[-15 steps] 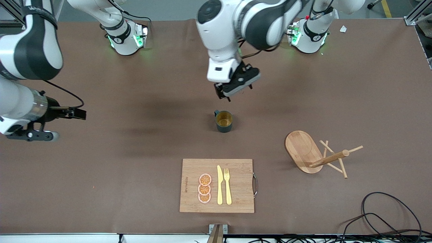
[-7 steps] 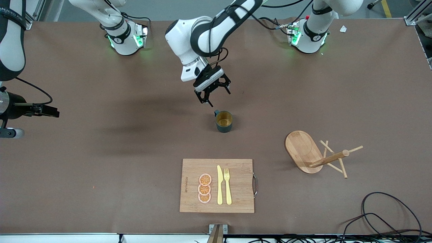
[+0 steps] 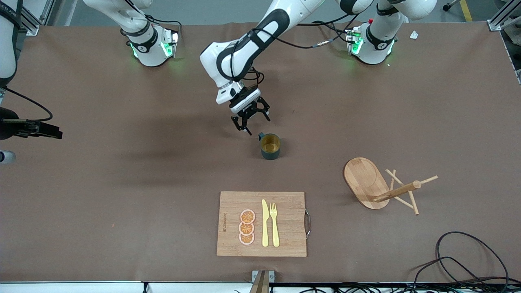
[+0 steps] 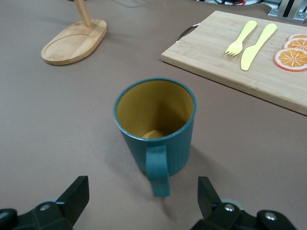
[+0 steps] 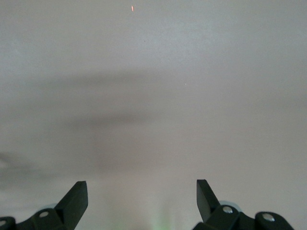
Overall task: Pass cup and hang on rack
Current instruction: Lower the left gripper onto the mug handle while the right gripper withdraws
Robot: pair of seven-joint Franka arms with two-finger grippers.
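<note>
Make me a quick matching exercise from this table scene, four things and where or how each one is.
Things:
1. cup
2. rack
3. fork
4. left gripper

States:
A. lying on the cutting board
B. open, beside the cup's handle
C. standing on its oval base
D. upright on the table

Pairs: 1-D, 2-C, 3-A, 4-B

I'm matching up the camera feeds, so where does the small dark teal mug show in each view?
Front view: small dark teal mug at table centre, beside the left gripper.
Left wrist view: mid-frame, handle toward the camera.
Right wrist view: not in it.
Shared landmark: rectangular bamboo cutting board.
</note>
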